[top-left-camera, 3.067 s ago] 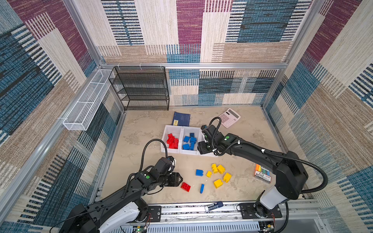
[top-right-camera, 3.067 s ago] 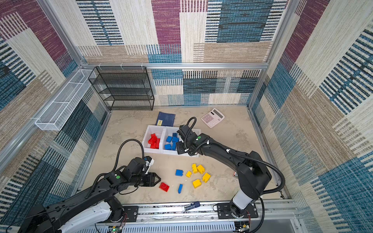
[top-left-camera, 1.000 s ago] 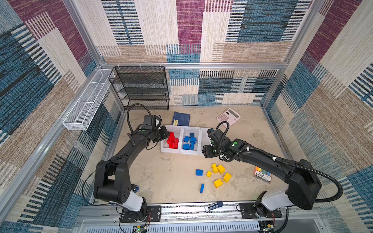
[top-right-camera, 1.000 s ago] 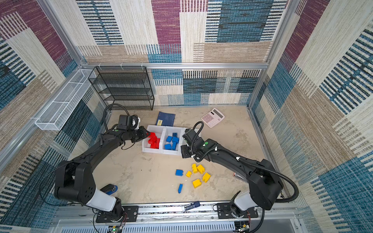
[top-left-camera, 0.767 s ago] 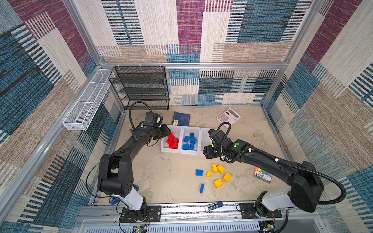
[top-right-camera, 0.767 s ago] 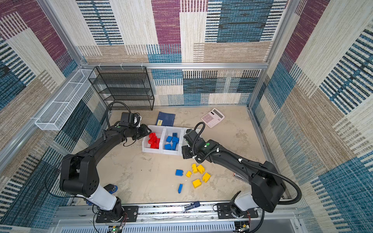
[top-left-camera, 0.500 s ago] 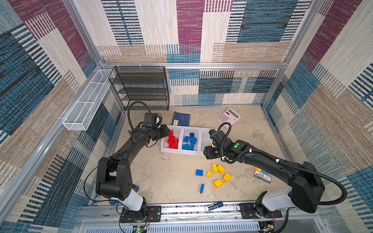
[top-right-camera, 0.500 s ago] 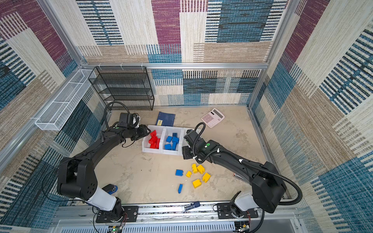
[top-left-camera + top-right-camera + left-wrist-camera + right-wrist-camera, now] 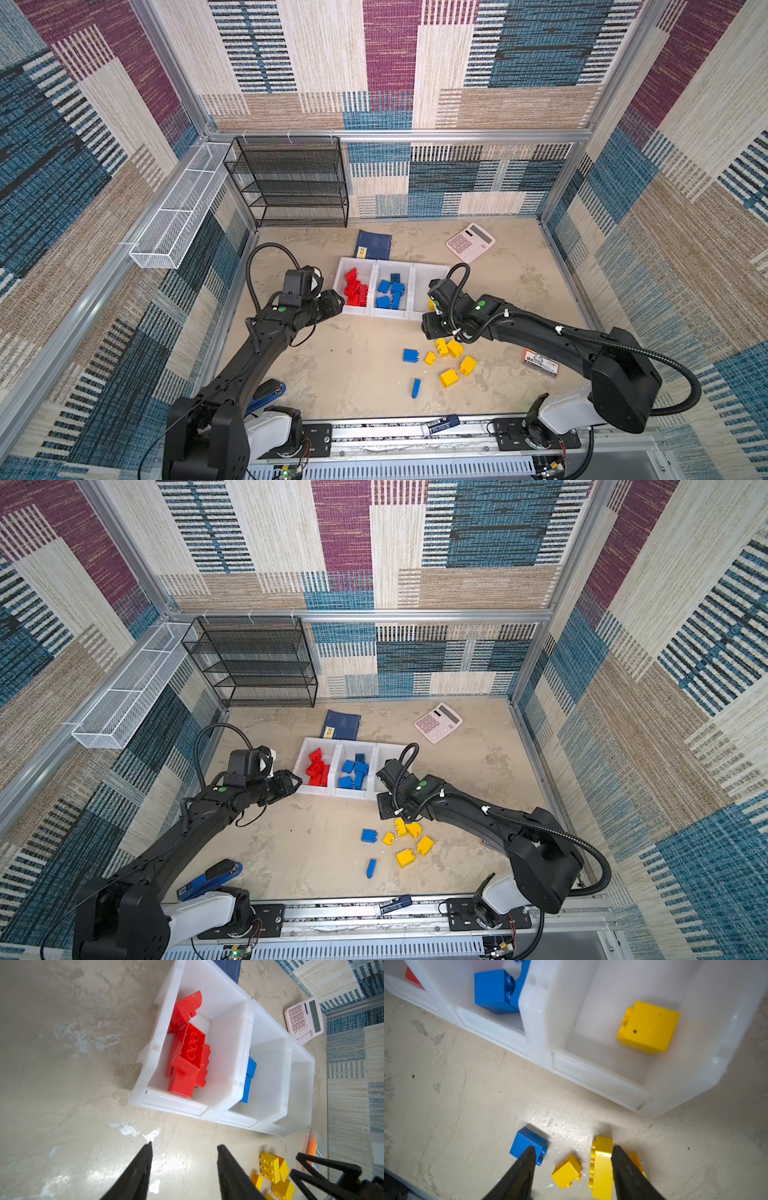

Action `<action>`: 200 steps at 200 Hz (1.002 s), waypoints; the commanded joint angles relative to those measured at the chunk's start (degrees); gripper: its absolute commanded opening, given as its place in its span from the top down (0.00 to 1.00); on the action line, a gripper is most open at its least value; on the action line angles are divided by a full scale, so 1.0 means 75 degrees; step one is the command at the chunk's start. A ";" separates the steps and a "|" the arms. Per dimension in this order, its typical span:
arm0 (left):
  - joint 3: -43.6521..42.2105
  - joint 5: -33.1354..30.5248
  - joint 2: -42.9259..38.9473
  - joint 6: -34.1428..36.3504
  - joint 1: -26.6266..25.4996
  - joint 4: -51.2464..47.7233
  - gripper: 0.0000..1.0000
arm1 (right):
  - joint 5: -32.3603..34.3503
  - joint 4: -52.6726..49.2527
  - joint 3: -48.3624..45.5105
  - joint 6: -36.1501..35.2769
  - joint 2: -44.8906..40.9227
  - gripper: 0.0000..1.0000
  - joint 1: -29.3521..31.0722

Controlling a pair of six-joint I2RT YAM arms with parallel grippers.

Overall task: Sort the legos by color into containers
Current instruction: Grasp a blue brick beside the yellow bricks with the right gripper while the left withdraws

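Three joined white containers stand mid-table. One holds red legos, the middle one blue legos, and the third a single yellow brick. Loose yellow legos and two blue bricks lie in front of them. My left gripper is open and empty over bare floor by the red container's front corner. My right gripper is open over the loose pile, with a small yellow brick and a long yellow brick between its fingers.
A pink calculator and a dark-blue booklet lie behind the containers. A black mesh rack stands at the back wall and a white wire basket hangs on the left. An orange packet lies at the right.
The red brick that lay on the floor is gone from there. My left gripper has opened at the red container and drawn back to its front corner. My right gripper has moved from the third container toward the loose yellow bricks.
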 commanded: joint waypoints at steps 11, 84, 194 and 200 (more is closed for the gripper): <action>-0.0610 -0.0137 -0.0769 -0.0502 -0.0005 0.0221 0.46 | -0.0038 -0.0023 0.0128 0.0378 0.0423 0.39 0.0546; -0.1202 -0.0199 -0.1496 -0.0546 -0.0004 -0.0048 0.46 | -0.0225 0.0040 0.0371 0.0883 0.1366 0.39 0.1389; -0.1314 -0.0032 -0.1538 -0.0584 -0.0017 -0.0022 0.45 | 0.0062 0.0042 0.0682 0.1442 0.1832 0.40 0.1545; -0.1314 -0.0020 -0.1538 -0.0581 -0.0018 -0.0021 0.45 | 0.0089 0.0021 0.0703 0.1463 0.1860 0.40 0.1554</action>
